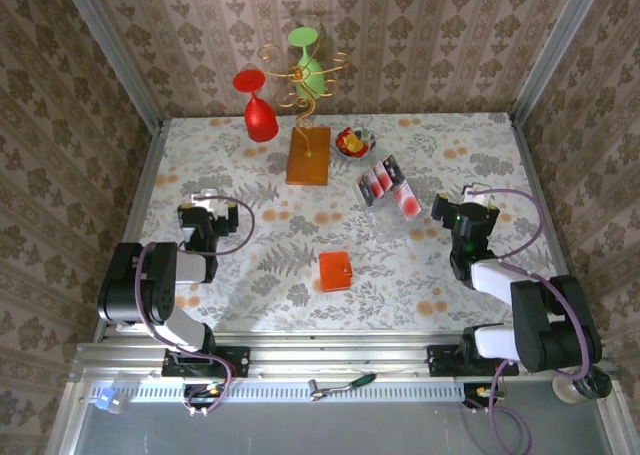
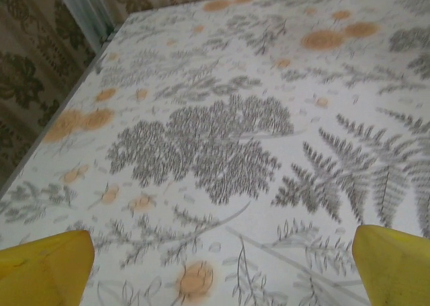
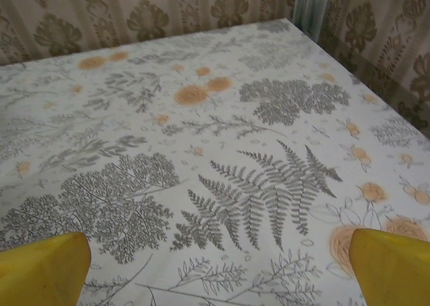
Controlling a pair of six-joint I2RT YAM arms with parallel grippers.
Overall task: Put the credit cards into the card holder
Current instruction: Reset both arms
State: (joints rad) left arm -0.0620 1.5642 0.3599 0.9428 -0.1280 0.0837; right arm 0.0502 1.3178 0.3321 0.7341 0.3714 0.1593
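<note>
the card holder lies flat on the flowered tablecloth, near the front middle, between my two arms and touching neither. the credit cards lie well behind it to the right, bunched side by side at a slant. i make out dark ones and pale ones with red spots, but cannot tell whether they sit in a clear tray or on the bare cloth. just behind them a small bowl holds red and yellow pieces. left of the bowl an orange-brown block carries a gold wire stand, with a red glass and a green glass at it.

all of that i get from the top camera. there the left gripper sits at the left of the table and the right gripper at the right, near the cards but apart from them. the wrist cameras add the close look: the left arm's yellow fingers and the right arm's yellow fingers stand spread wide, holding nothing, patterned cloth between them.
</note>
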